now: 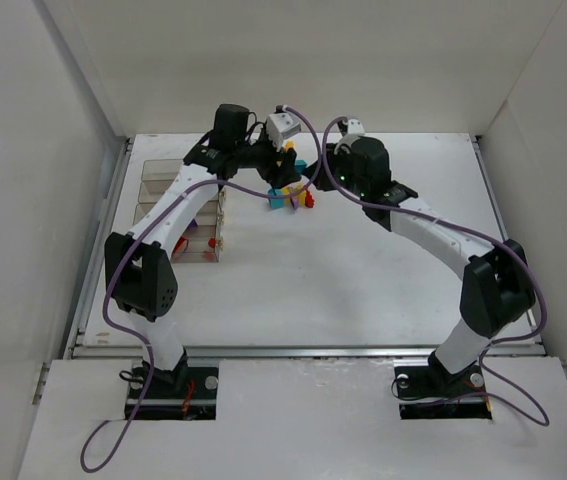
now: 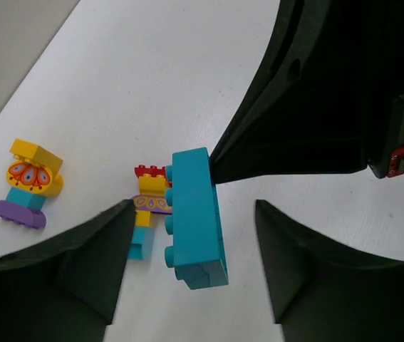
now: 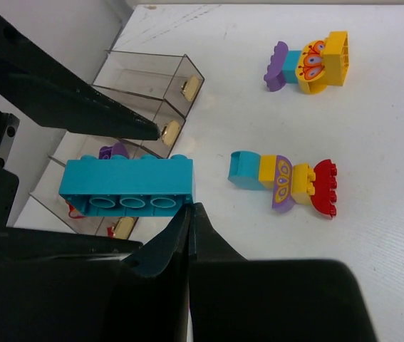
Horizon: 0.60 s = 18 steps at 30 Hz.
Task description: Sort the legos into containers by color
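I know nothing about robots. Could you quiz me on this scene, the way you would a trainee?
1. True or false: the long teal brick sits between the open fingers of the left claw.
2. Which colour caps one end of the lying stack? A green, B red, C white.
3. Fill in: the butterfly picture is printed on a ____ brick.
Key: 1 true; 2 B; 3 yellow.
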Each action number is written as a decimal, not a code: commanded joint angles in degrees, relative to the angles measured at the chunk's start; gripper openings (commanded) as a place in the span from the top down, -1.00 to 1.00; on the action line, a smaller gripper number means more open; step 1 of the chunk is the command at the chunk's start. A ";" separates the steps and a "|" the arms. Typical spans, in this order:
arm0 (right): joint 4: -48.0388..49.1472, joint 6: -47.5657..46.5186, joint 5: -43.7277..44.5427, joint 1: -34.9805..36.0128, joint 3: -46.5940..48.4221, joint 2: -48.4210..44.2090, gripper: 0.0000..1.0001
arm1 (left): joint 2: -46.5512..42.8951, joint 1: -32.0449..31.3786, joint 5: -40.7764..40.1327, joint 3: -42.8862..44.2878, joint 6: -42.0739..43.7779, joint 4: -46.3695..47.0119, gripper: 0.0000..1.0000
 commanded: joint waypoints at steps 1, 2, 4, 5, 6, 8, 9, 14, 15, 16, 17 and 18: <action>2.28 -0.98 0.78 0.34 -0.31 -2.67 1.00 | -2.54 0.26 -0.33 -0.31 -1.27 1.03 -0.17; 2.28 -0.98 0.78 0.34 -0.31 -2.67 1.00 | -2.02 0.26 0.20 0.21 -1.27 0.50 -0.03; 2.28 -0.98 0.78 0.34 -0.31 -3.20 1.00 | -2.02 0.26 0.90 0.82 -0.57 -0.99 0.39; 2.28 -0.98 0.78 0.34 -0.31 -3.20 1.00 | -1.50 0.26 0.91 0.83 -0.57 -1.00 0.54; 2.28 -0.98 0.78 0.34 -0.31 -3.20 1.00 | -1.49 0.26 0.91 1.44 -0.57 -1.61 0.69; 2.28 -1.51 0.78 0.34 -0.31 -3.20 1.00 | -0.87 0.26 0.91 1.97 -1.44 -1.61 1.00; 2.28 -1.51 0.25 0.34 -0.31 -3.20 1.00 | -0.87 0.26 0.91 1.97 -2.14 -1.61 1.00; 2.28 -1.51 0.25 0.34 -0.31 -2.67 0.12 | -1.40 1.05 0.91 1.97 -2.15 -2.84 1.00; 2.28 -1.51 0.25 0.34 -0.31 -2.67 -0.31 | -1.40 1.58 0.30 1.19 -2.15 -2.85 1.00; 1.50 -1.51 0.25 0.34 0.29 -2.67 -0.96 | -2.10 3.15 -0.23 1.18 -2.15 -3.37 1.00; 0.88 -0.99 1.55 0.34 0.30 -2.67 -1.00 | -2.11 4.38 -0.84 0.14 -2.15 -3.37 1.00; -0.51 -0.98 2.79 0.34 0.82 -2.67 -1.00 | -2.89 5.79 -1.63 -1.09 -2.15 -3.37 1.00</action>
